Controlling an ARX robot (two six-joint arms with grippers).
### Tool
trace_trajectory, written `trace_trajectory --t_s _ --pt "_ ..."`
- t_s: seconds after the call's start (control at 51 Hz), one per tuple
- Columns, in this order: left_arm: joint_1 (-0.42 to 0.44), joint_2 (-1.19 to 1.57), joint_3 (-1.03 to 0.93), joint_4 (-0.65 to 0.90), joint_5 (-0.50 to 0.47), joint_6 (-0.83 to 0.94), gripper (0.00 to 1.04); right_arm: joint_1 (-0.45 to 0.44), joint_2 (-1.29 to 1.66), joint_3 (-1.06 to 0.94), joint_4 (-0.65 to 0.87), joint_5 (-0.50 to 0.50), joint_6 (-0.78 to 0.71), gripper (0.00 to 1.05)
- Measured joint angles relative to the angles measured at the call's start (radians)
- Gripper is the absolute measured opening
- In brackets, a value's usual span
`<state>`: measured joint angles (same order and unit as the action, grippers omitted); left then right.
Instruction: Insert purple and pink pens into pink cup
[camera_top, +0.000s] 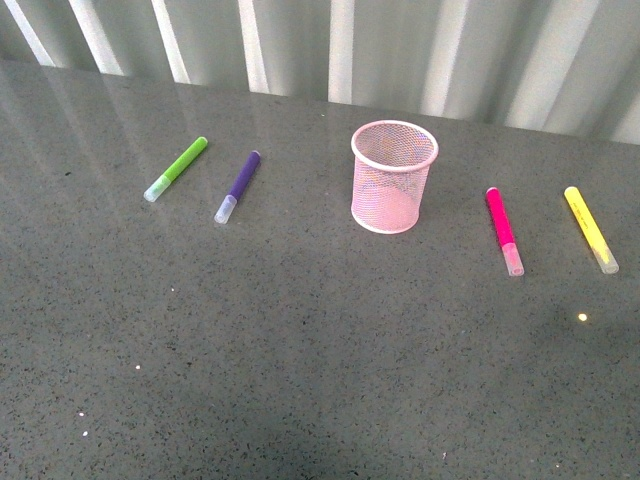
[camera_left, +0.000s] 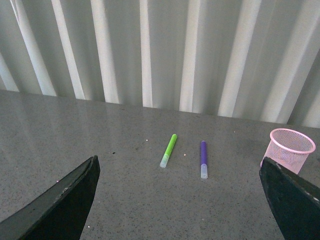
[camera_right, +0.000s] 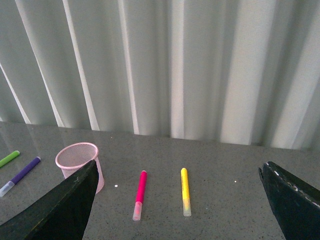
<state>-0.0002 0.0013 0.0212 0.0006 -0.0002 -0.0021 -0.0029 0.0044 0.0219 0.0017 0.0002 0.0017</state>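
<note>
**A:** Where does everything sit round the pink cup (camera_top: 392, 195)?

**B:** The cup stands upright on the grey table (camera_top: 300, 360), and it looks empty. The purple pen (camera_top: 238, 186) lies flat to the cup's left, with the green pen (camera_top: 176, 168) further out on that side. The pink pen (camera_top: 503, 231) lies flat to the cup's right, with the yellow pen (camera_top: 590, 228) beyond it. Nothing touches anything else.

**A:** And the claws?

**B:** The left claw (camera_left: 178, 162) is spread wide and holds nothing. The right claw (camera_right: 178, 166) is the same. Both hang above the table, well back from the pens.

**A:** So no pen is picked up yet. How would you do the pick-up well?

**B:** I'd say take the pen nearest each claw, so left for purple and right for pink. Each has a wrong pen as its outer neighbour, so come down on the pen closer to the cup. Turn the jaws to close across the coloured barrel, not along it and not on the pale cap. Grip near one end. Then the pen can hang upright and drop cleanly through the cup's rim without knocking the light cup over.
</note>
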Motion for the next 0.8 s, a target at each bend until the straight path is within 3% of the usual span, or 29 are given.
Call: trace_trajectory --t_s 0.805 --pt "0.0 0.0 0.0 0.0 0.0 0.0 0.98 0.0 0.0 0.0 0.0 0.0 0.0 0.98"
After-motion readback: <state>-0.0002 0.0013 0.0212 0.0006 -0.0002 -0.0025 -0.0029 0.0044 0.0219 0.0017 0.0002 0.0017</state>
